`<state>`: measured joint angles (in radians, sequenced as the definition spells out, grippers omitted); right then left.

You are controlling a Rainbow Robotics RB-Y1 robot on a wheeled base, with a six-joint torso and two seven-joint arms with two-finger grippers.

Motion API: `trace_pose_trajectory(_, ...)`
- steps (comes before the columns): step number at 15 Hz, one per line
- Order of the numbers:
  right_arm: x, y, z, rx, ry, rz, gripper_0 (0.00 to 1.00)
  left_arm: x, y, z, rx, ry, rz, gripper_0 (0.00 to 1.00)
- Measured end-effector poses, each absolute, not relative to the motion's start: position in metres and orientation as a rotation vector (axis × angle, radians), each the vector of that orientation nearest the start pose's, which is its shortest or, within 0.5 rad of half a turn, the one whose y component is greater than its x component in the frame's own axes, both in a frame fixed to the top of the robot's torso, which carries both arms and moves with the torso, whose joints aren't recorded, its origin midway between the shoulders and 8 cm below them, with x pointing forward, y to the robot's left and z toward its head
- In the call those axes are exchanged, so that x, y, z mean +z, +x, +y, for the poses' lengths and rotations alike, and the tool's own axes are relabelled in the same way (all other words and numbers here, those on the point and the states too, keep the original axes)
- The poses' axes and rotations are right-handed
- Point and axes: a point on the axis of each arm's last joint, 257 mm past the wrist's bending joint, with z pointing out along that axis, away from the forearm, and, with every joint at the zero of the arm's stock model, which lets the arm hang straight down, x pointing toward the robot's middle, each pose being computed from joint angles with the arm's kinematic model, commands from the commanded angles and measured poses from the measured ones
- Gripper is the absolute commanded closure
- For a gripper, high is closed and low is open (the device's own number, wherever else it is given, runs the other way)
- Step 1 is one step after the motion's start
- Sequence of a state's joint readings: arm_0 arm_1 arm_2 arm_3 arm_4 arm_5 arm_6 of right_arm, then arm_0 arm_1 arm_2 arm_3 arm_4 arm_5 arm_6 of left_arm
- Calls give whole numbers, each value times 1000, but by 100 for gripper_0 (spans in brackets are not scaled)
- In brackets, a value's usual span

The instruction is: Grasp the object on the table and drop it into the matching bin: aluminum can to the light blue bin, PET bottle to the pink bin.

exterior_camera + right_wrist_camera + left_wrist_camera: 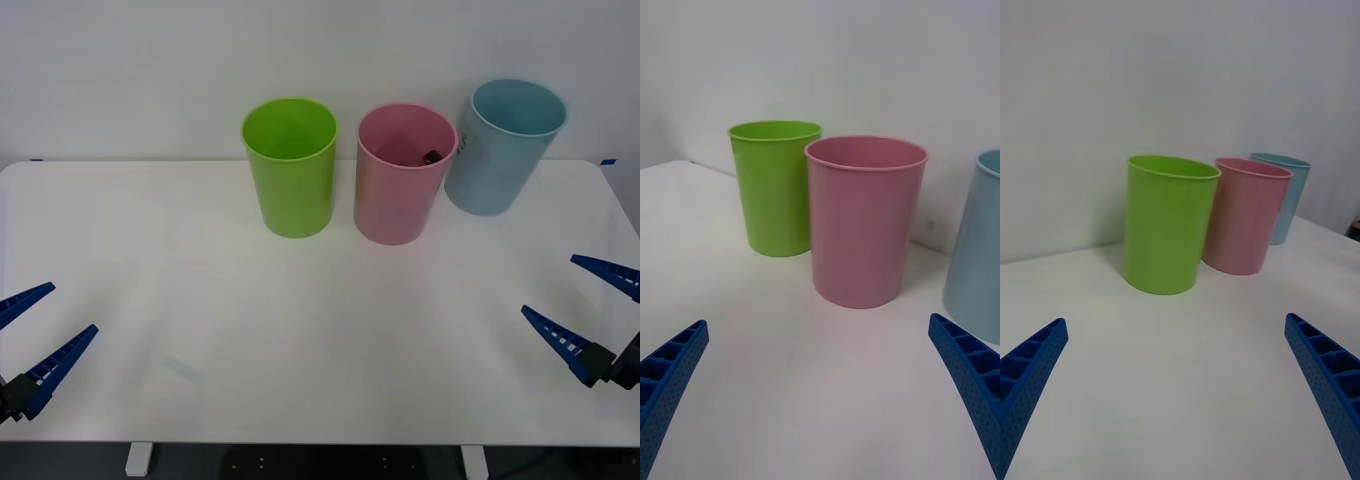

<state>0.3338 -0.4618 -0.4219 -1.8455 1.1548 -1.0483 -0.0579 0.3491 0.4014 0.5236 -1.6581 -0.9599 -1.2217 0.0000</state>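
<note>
PET bottle [430, 157] inside pink bin [400, 190] — axis unclear; left claw [30, 335], right claw [585, 305] wide open, empty.

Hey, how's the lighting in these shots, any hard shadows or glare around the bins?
Front view: even, soft light; only faint shadows at the bases of the lime green bin, pink bin and light blue bin, no glare on the table. Both wrist views: similarly diffuse, with the pink bin's wall showing a mild sheen.

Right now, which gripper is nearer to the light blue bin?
Right. The right gripper waits open at the table's right edge, near the light blue bin; the left gripper is open at the far left edge.
</note>
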Motion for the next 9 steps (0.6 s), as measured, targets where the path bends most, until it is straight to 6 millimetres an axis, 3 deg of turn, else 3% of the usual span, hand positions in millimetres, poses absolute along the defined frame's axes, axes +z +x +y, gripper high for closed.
trace_pose_trajectory(9,-177,356,-288,473,-653,1538,0,-169,342,330,-567,465,1441,0)
